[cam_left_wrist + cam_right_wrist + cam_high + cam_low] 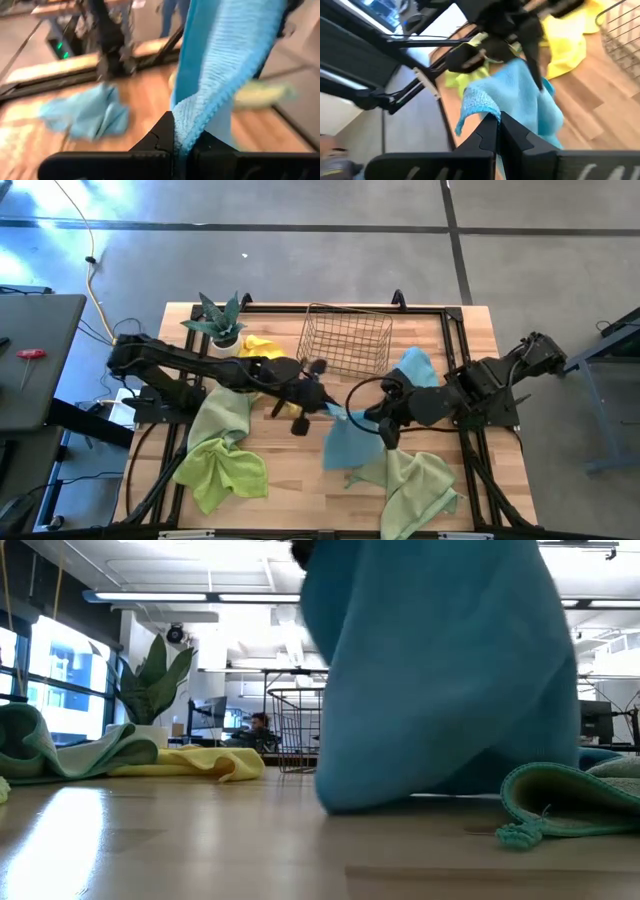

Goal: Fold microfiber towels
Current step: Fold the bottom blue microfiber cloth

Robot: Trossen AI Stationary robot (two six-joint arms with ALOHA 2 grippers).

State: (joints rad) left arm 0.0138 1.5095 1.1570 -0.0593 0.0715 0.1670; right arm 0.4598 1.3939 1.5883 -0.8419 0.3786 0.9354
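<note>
No writing or label can be read anywhere. The left gripper is clamped on one edge of a blue towel above the middle of the wooden surface, and the right gripper is clamped on another edge of it, so it hangs between them. From table height the hanging towel blocks most of the room; a seated person far behind is too small to make out. A second blue towel lies beside the wire basket. A yellow towel is partly hidden under the left arm, near a potted plant. Green towels lie along the near edge. The floor is grey concrete.
</note>
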